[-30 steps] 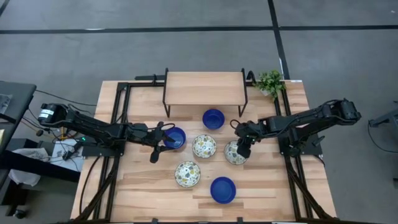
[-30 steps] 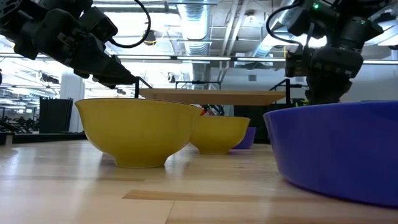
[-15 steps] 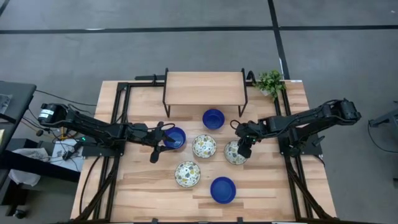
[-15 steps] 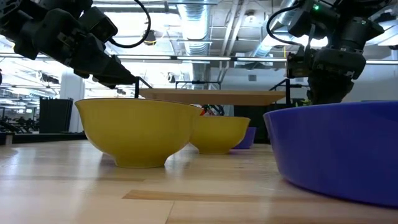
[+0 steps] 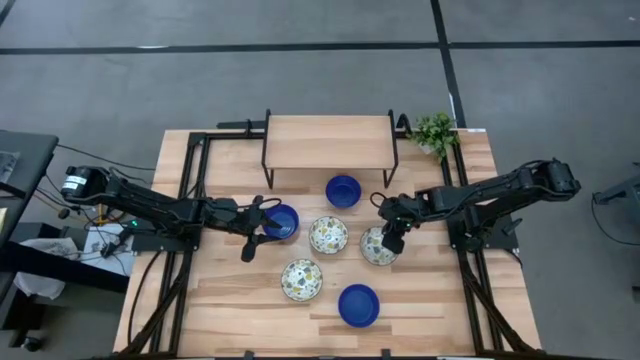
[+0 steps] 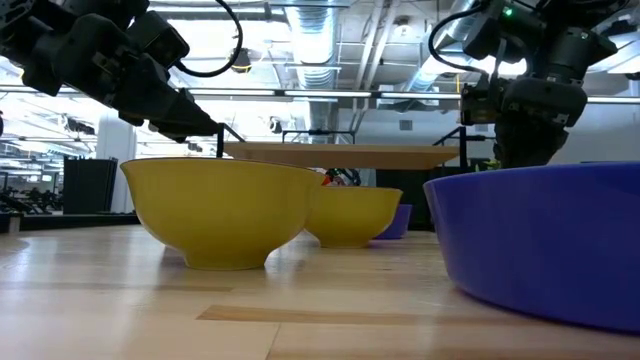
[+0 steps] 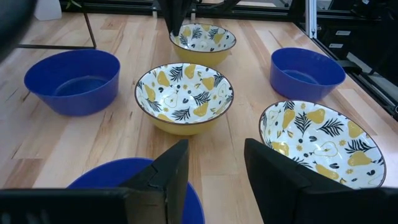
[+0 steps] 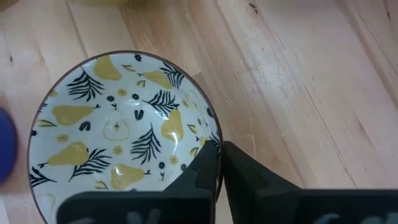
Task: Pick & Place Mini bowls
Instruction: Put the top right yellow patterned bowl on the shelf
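Two fingers of my right gripper (image 8: 219,163) pinch the pear-patterned ceramic bowl's (image 8: 118,134) rim, ready to lift; left gripper (image 7: 214,168), jaws apart, waits at nine o'clock.

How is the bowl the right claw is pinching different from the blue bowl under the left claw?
The patterned bowl is white inside with yellow pears and dark leaves; the blue bowl is plain cobalt. The right gripper is shut on the patterned bowl's rim; the left gripper is open beside the blue bowl. Both are small, round and upright.
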You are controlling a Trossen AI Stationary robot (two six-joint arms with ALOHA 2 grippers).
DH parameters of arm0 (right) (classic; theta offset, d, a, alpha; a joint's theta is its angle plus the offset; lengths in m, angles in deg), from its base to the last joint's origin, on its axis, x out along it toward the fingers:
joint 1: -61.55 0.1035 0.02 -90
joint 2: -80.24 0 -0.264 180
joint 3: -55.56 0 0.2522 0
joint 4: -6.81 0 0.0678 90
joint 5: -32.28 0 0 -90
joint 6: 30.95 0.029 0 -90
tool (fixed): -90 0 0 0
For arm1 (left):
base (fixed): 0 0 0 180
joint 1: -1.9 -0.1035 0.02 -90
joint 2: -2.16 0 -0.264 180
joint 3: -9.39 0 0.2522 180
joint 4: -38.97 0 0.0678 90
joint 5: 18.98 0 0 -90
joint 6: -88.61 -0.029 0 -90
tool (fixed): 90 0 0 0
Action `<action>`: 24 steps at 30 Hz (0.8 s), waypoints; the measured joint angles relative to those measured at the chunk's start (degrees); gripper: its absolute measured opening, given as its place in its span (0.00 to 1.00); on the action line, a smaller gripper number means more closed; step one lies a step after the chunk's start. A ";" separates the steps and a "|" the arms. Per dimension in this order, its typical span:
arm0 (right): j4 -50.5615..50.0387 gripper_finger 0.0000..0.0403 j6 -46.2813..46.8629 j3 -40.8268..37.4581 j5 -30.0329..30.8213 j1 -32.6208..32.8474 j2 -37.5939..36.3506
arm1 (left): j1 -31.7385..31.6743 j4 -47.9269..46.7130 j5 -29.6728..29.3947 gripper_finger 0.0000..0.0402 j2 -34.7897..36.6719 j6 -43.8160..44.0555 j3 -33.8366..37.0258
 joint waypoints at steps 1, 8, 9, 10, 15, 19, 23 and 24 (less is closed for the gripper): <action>-0.05 0.02 0.00 0.00 -0.02 0.00 0.03 | 0.00 0.00 0.00 0.38 0.00 0.00 0.00; -0.53 0.01 0.16 0.09 -0.02 0.00 0.33 | -0.01 0.01 0.00 0.38 0.00 0.00 0.00; -0.55 0.01 0.29 0.09 -0.06 0.00 0.33 | 0.00 0.00 0.00 0.38 0.00 0.00 0.00; -0.65 0.01 0.65 0.09 -0.17 0.00 0.33 | 0.00 0.01 0.00 0.38 0.00 0.00 0.00; -0.90 0.02 2.08 0.09 -0.31 0.22 0.35 | 0.00 0.01 0.00 0.38 0.00 0.00 0.00; -1.72 0.09 2.08 -0.15 -0.33 0.23 0.55 | 0.00 0.01 0.00 0.38 0.00 0.00 0.00; -1.49 0.15 2.08 -0.13 -0.66 0.24 0.55 | -0.02 0.00 0.00 0.38 0.00 0.00 0.00; -1.50 0.16 2.08 -0.13 -0.66 0.24 0.55 | -0.02 0.02 0.00 0.38 0.00 0.00 0.00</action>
